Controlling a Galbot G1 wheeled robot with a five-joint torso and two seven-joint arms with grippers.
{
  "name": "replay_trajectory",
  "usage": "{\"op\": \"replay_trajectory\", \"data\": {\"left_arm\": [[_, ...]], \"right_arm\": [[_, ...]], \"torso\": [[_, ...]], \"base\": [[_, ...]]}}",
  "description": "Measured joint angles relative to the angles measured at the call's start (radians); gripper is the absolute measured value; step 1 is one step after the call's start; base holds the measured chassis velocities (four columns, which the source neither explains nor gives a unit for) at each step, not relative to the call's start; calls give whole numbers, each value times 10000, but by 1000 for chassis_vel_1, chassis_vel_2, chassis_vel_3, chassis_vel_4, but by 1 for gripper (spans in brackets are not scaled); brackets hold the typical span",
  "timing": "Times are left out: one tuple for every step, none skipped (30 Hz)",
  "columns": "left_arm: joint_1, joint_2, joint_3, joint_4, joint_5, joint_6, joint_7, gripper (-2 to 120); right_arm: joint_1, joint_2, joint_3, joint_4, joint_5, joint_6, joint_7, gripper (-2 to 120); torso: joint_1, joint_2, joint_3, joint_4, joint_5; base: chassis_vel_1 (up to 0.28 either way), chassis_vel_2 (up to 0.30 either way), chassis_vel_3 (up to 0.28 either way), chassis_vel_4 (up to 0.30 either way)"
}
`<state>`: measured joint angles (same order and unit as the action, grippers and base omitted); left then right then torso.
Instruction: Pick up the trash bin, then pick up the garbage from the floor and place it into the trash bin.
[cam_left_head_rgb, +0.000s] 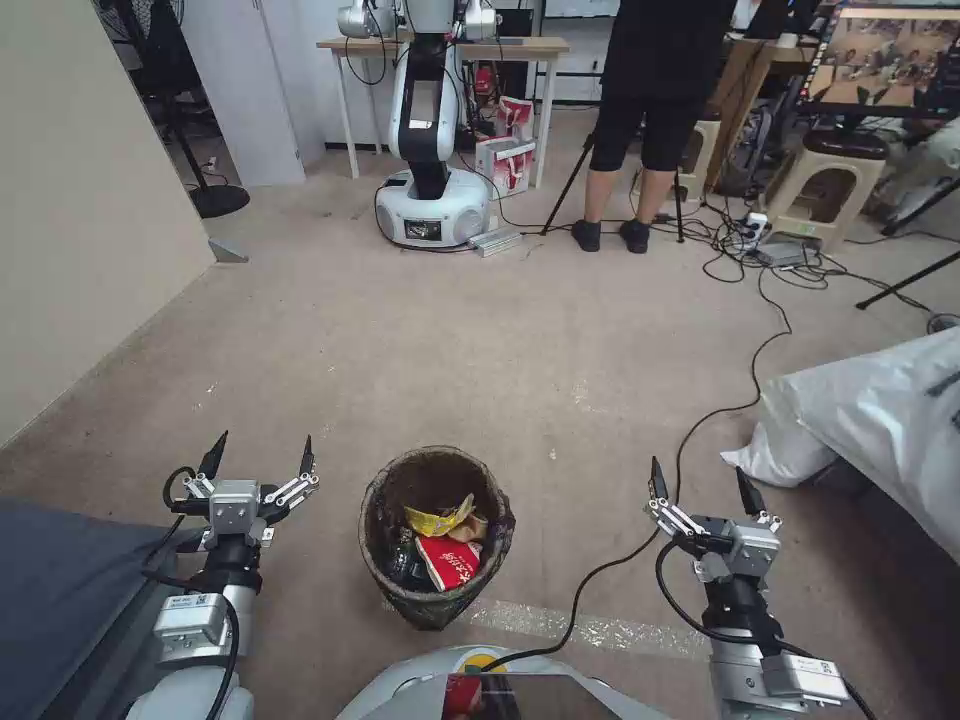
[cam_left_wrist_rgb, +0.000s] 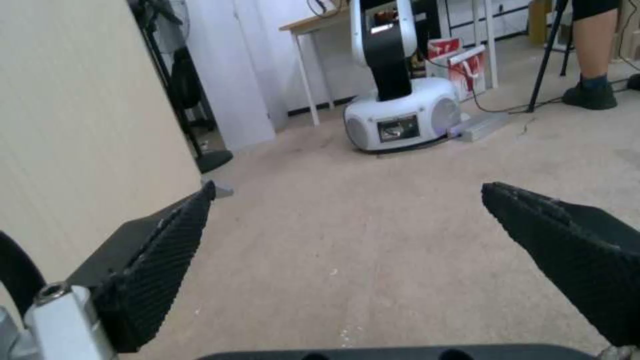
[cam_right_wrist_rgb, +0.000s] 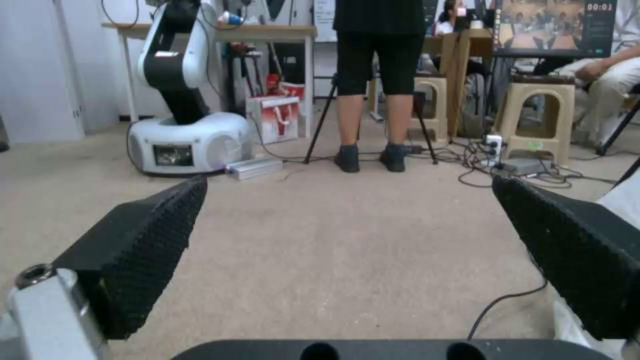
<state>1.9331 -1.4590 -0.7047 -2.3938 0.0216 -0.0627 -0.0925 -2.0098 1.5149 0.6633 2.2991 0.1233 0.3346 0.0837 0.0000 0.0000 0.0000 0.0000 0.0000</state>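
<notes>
The trash bin (cam_left_head_rgb: 436, 600), a small round bucket lined with a dark bag, stands on the carpet right in front of me, between my two arms. Inside it lie garbage pieces: a yellow wrapper (cam_left_head_rgb: 437, 518), a red-white carton (cam_left_head_rgb: 450, 562) and a dark bottle-like piece. My left gripper (cam_left_head_rgb: 259, 456) hovers open to the left of the bin, apart from it. My right gripper (cam_left_head_rgb: 702, 482) hovers open to the right of the bin, also apart. In the wrist views the left gripper (cam_left_wrist_rgb: 347, 192) and right gripper (cam_right_wrist_rgb: 350, 187) hold nothing above bare carpet.
A beige wall (cam_left_head_rgb: 80, 200) runs along the left. A white sack (cam_left_head_rgb: 880, 420) lies at the right, with a black cable (cam_left_head_rgb: 700, 420) trailing past it. Farther off stand another robot (cam_left_head_rgb: 432, 190), a table (cam_left_head_rgb: 440, 46), a person, stools and cables. A dark mat (cam_left_head_rgb: 60, 580) lies at my lower left.
</notes>
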Motion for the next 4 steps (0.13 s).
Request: {"op": "replay_trajectory", "data": {"left_arm": [[0, 0, 0, 0, -1, 2, 0, 100], [-1, 1, 0, 0, -4, 5, -2, 100], [-1, 1, 0, 0, -4, 5, -2, 100], [-2, 2, 0, 0, -6, 7, -3, 100]], "right_arm": [[0, -1, 0, 0, 0, -1, 0, 100], [1, -1, 1, 0, 0, -3, -1, 100], [1, -1, 1, 0, 0, -3, -1, 100], [2, -1, 2, 0, 0, -5, -2, 100]], "torso": [[0, 0, 0, 0, 0], [0, 0, 0, 0, 0], [0, 0, 0, 0, 0], [0, 0, 0, 0, 0]], "base": [[0, 0, 0, 0], [0, 0, 0, 0], [0, 0, 0, 0], [0, 0, 0, 0]]}}
